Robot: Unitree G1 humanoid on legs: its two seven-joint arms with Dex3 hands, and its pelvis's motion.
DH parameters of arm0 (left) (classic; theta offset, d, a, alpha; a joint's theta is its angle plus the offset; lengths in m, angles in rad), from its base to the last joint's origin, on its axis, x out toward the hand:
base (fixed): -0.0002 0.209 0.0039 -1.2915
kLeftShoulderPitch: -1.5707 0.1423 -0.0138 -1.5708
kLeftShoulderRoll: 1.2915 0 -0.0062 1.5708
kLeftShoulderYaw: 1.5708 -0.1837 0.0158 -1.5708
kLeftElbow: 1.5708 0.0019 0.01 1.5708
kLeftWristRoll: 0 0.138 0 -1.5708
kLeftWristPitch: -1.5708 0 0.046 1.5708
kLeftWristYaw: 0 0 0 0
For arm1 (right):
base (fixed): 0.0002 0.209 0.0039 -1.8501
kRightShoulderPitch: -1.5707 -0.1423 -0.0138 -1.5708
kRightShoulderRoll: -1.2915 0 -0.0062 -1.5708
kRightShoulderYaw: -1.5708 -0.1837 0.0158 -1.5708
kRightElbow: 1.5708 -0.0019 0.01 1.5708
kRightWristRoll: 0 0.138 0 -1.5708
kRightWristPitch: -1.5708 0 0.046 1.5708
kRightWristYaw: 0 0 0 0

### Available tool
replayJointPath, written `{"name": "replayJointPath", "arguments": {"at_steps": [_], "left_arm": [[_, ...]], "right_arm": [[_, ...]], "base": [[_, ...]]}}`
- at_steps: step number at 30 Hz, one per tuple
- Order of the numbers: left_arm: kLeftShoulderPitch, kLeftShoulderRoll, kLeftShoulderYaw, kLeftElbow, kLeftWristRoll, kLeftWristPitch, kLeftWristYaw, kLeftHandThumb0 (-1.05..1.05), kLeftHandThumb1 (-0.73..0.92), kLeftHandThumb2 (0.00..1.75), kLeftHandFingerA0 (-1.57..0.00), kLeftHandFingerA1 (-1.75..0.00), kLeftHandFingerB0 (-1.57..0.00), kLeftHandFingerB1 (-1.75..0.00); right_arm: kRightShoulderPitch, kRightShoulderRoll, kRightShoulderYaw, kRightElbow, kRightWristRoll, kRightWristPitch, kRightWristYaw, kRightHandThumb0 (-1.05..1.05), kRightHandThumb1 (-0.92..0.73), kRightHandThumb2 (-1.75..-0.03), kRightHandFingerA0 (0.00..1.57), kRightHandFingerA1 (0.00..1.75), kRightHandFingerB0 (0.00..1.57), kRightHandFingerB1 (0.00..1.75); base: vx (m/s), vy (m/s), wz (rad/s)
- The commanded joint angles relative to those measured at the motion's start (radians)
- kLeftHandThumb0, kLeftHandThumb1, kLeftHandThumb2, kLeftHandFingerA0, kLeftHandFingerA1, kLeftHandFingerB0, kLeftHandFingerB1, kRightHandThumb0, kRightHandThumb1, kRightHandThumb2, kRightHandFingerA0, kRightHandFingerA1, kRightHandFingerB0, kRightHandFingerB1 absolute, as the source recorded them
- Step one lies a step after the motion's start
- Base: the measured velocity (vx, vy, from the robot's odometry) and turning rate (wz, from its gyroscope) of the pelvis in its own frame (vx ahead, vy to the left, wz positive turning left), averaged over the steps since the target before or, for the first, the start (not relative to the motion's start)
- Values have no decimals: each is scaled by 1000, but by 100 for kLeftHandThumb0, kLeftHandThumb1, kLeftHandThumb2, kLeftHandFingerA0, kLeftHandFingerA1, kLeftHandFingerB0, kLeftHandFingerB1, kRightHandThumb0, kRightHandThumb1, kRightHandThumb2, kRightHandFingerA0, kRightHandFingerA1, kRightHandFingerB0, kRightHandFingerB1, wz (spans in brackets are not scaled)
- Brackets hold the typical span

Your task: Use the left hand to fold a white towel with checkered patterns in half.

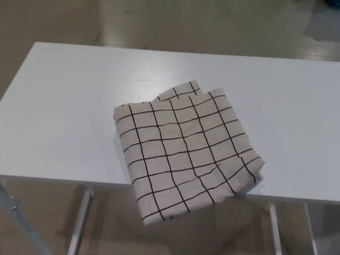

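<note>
Hanging over the near edge of the white table [64,106], the bottom corner of the checkered towel [183,154] has nothing under it. That is the risky part. It looks like the towel could slide off and drop to the floor [106,228] if something tugs or bumps that loose corner, because that part is already out past the edge.

No robot hand shows right now, not the left one and not the right one, so I cannot say if their fingers are apart or together. I also cannot say where the towel is from a hand. It lies near the middle of the table, turned a bit crooked.

The towel already looks folded, with layers stacked up. At the far side a second corner pokes out, so the edges do not match well. A pull there could open the fold again.

I see no words, brands or labels anywhere, just black lines on white cloth.
</note>
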Motion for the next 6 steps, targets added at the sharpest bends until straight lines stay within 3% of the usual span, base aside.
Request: {"name": "replayJointPath", "arguments": {"at_steps": [1, 4, 6], "left_arm": [[-92, -22, 4, 123, -11, -60, 121, -80, 49, 64, -34, -36, -32, -33], [-140, -63, 17, 173, -49, -31, 139, -74, 55, 57, -30, -33, -31, -31], [-172, -81, 25, 211, -61, -28, 154, -74, 55, 57, -29, -33, -30, -31]], "right_arm": [[-48, 30, 24, 105, -28, -49, -6, -30, -69, -59, 48, 59, 48, 51], [-100, 28, 17, 165, -18, -36, -9, -30, -69, -60, 46, 58, 49, 51], [-108, 15, 18, 136, -37, 46, -26, -29, -71, -61, 44, 55, 45, 48]], "base": [[0, 0, 0], [0, 0, 0], [0, 0, 0]]}}
